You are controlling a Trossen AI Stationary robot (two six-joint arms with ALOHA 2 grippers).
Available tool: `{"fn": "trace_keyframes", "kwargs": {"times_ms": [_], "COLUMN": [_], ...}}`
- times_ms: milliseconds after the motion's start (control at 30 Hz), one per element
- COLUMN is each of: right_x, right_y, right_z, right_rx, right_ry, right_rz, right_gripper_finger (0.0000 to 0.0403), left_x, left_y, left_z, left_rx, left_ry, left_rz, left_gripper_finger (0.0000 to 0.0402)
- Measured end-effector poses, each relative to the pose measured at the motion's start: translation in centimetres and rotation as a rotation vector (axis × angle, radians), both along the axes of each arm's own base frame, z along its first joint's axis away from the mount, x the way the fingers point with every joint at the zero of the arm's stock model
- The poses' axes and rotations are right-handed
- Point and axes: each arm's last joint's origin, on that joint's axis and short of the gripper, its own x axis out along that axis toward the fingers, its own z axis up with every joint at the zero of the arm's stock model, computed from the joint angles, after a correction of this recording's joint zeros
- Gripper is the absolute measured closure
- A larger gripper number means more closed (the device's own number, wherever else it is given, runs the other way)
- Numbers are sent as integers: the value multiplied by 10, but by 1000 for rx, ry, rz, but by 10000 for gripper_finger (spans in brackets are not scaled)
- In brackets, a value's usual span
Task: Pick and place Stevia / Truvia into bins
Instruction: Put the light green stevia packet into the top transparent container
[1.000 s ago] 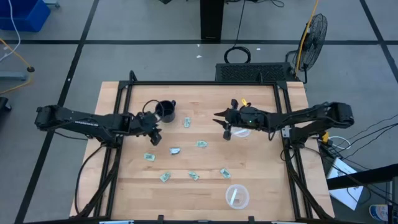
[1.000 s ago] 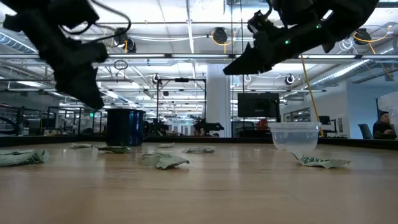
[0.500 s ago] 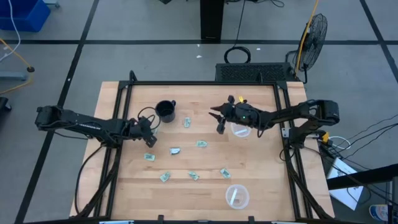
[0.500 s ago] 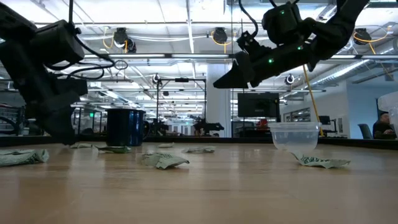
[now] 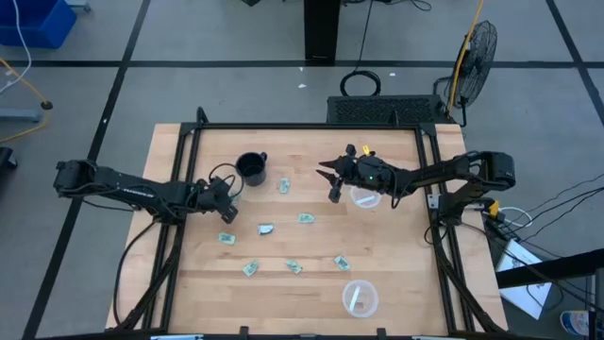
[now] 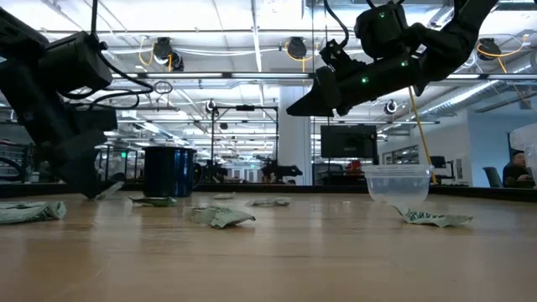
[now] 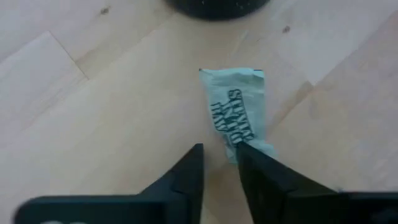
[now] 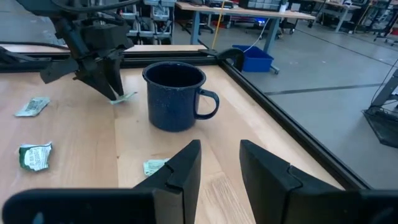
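Note:
Several pale green sachets lie flat across the middle of the table, among them one (image 5: 283, 186) beside the black mug (image 5: 251, 169) and one (image 5: 306, 218) farther right. My left gripper (image 5: 225, 203) is down at the table near the mug, narrowly open, at one sachet (image 7: 235, 102). My right gripper (image 5: 328, 182) hovers above the table, open and touching nothing, beside a clear cup (image 5: 365, 196). A second clear cup (image 5: 360, 297) stands near the table's near edge with a pale piece inside. My left gripper comes from above, pointing down, and one fingertip (image 7: 249, 163) sits on the sachet's near end (image 7: 244, 144). Bare table shows in the gap between the fingers. In the low view the sachet's free end (image 6: 109, 189) is tipped up off the table.
The black mug (image 8: 175, 96) stands just beyond the left gripper. More sachets lie toward the near edge (image 5: 249, 269) (image 5: 293, 266) (image 5: 341, 262). A black frame rail (image 5: 311, 127) borders the table. Bare wood lies along the near left part.
My left gripper has come down to the table and shifted slightly toward the left and near edges, landing on a sachet, whose free end has tipped up. My right gripper has moved a little toward the table's left and far edges, staying raised.

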Motion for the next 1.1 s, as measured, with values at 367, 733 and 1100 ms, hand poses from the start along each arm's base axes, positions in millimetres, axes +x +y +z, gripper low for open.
{"fn": "trace_keyframes", "kwargs": {"times_ms": [367,733,1100], "right_x": [1,-1,-68], "right_y": [7,23,42], "right_z": [0,12,51], "right_rx": [2,-8,226], "right_ry": [4,-20,170], "right_rz": [23,78,48], "right_gripper_finger": [298,298,298], "left_x": [5,53,162], "left_y": [1,-20,-28], "left_z": [5,52,79], "left_rx": [10,-7,212], "left_ry": [-14,-274,-344], "left_rz": [-74,-312,-537], "left_gripper_finger": [398,400,401]}}
